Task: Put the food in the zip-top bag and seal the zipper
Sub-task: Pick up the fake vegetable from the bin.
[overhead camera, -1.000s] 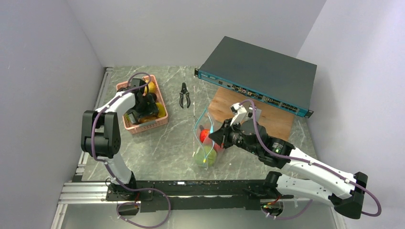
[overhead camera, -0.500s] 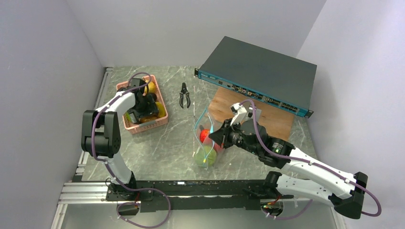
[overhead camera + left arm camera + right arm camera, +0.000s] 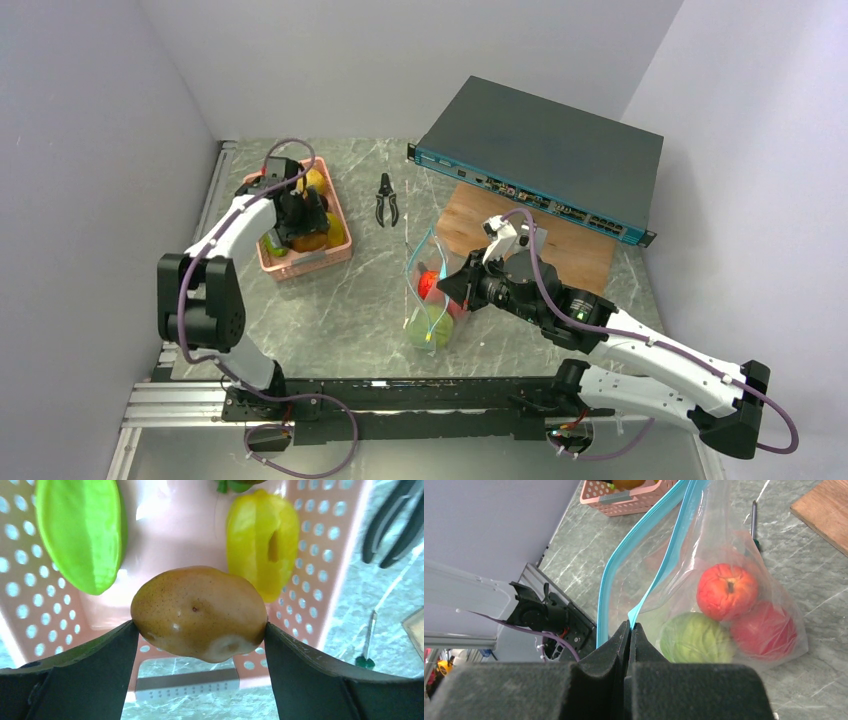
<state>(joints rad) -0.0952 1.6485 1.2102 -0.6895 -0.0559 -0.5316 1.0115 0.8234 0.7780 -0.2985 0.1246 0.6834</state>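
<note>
My left gripper [image 3: 200,635] is shut on a brown-orange potato-like food [image 3: 199,612] and holds it above the pink basket [image 3: 330,560]; from the top it [image 3: 303,225] is over the basket [image 3: 335,256]. A green star fruit [image 3: 80,530] and a yellow one [image 3: 262,542] lie in the basket. My right gripper [image 3: 630,627] is shut on the teal zipper strip [image 3: 674,545] of the clear zip-top bag [image 3: 744,540], holding its mouth open. Two red fruits [image 3: 726,590] and a green one [image 3: 696,637] lie inside the bag [image 3: 432,300].
Black pliers [image 3: 387,200] lie behind the bag. A dark network switch [image 3: 540,150] rests on a wooden board [image 3: 560,245] at the back right. A small screwdriver [image 3: 753,517] lies by the bag. Grey walls close both sides.
My left gripper has risen out of the basket with the brown-orange food held in it. The right arm and the bag have not moved.
</note>
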